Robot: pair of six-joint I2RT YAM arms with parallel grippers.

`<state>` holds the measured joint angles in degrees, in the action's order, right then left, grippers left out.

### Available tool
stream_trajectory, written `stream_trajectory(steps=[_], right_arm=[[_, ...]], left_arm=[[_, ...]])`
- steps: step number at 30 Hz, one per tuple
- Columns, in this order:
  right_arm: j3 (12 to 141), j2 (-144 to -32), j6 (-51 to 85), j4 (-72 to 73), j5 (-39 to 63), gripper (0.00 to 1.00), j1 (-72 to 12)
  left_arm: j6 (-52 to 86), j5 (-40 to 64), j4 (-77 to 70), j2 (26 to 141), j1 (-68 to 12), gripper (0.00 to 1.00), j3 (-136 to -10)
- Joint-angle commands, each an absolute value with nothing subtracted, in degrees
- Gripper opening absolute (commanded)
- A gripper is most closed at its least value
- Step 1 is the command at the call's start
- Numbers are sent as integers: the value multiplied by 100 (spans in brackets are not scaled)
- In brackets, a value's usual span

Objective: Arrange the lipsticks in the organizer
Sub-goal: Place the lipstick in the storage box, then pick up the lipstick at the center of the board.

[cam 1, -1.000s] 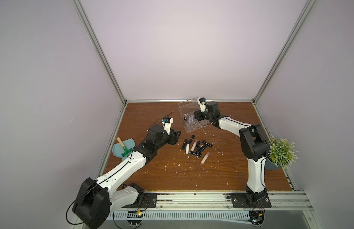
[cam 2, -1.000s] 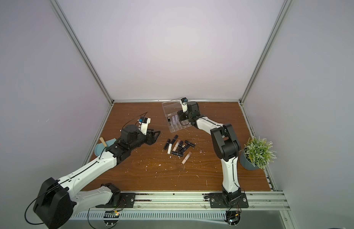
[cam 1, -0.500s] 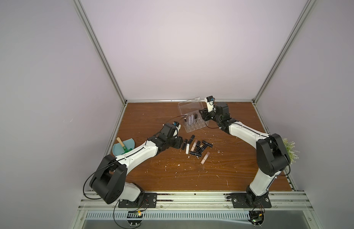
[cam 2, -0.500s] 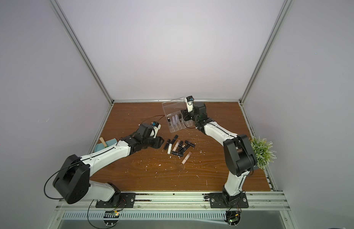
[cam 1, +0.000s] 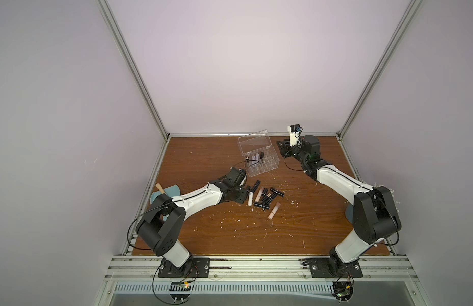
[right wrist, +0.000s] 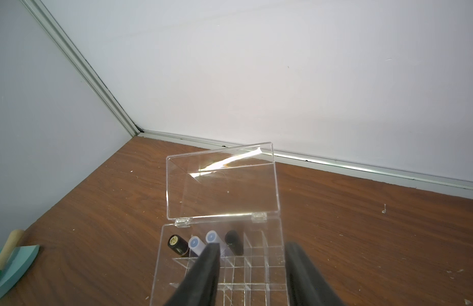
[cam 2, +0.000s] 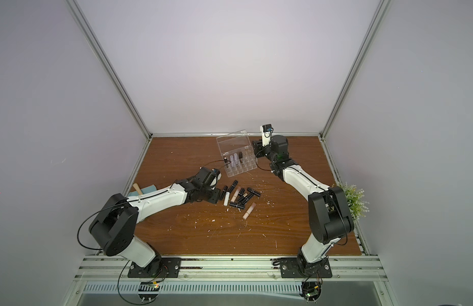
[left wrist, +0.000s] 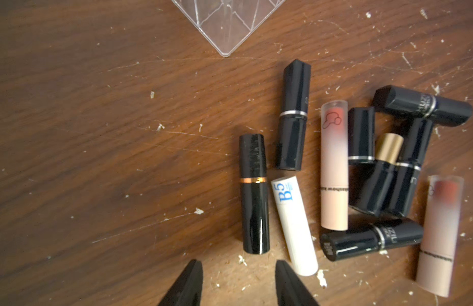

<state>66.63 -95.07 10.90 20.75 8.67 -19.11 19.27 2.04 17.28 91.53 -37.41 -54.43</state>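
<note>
Left claw (left wrist: pixel 236 262) spread, empty, just short of lipsticks (left wrist: pixel 333 169), right claw (right wrist: pixel 252 245) spread beside organizer's (cam 1: pixel 264 169) end, lid (right wrist: pixel 222 185) raised.

Black lipsticks (left wrist: pixel 292 119) are banded in silver or copper, a white tube (left wrist: pixel 295 227) is lettered in blue, beige-pink tubes (left wrist: pixel 334 185) are tipped red; the brown table (left wrist: pixel 97 132) is wood-grained.

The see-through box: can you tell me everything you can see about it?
The organizer is a clear, plastic-looking box with a grid of small square compartments. Its hinged lid stands open, raised behind the box. It sits flat on the wooden table, near the back wall. Four lipsticks stand upright in the row by the hinges: two black outside, two lavender between. The other compartments look empty. The right gripper hovers close, open; whether it touches is unclear.
</note>
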Motion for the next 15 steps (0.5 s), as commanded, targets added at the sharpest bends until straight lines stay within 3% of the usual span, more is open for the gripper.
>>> stream_trajectory(steps=[1, 15], right_arm=[[6730, -9483, 1194, 2237, 1041, 46, -1919], [6761, -9515, 1226, 2206, 1107, 46, -1900]], left_arm=[[1951, 64, 1890, 9320, -3831, 50, -5660], [1889, 96, 1886, 9973, -3841, 51, -5896]])
